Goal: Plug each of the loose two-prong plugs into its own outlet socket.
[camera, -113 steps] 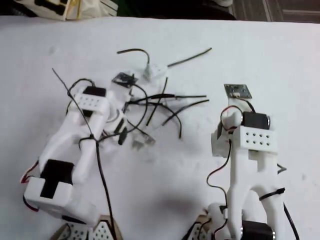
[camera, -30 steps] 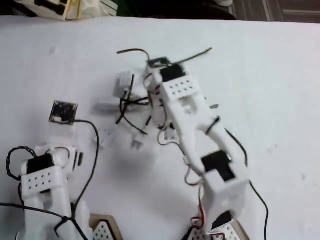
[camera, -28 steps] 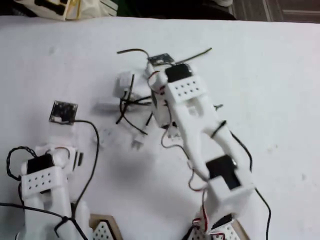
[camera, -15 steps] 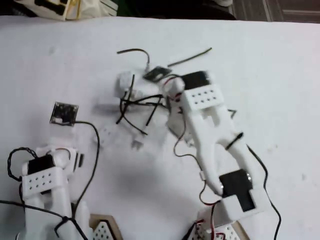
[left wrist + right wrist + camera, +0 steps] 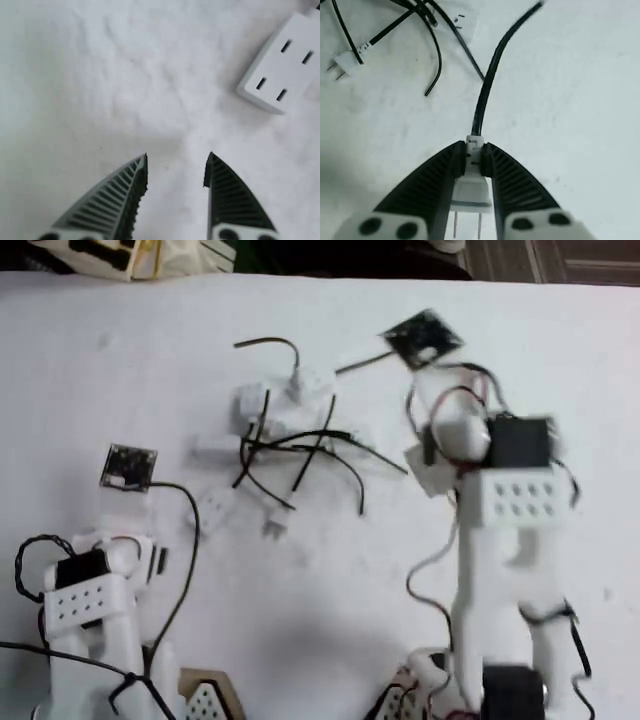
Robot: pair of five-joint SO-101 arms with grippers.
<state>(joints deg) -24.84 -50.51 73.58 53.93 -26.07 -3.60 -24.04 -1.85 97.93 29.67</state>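
table [image 5: 565, 365]: white, wrinkled | room: dark floor [image 5: 505, 258] behind | right pincer [image 5: 473, 146]: grips plug [image 5: 470, 192]

Bare table [image 5: 320, 610] lies open between my two arms and at far right. A tangle of black cords [image 5: 300, 445] bars the middle, crossing a white outlet block [image 5: 255, 405], a loose plug [image 5: 275, 528] at its near edge. My left gripper [image 5: 177, 156], tips apart, hangs over bare table beside an outlet strip [image 5: 282, 62]; my right gripper [image 5: 473, 146] grips a corded plug [image 5: 470, 192].

Left pincer [image 5: 175, 167] parted above white table [image 5: 100, 75], outlet socket [image 5: 286, 62] near
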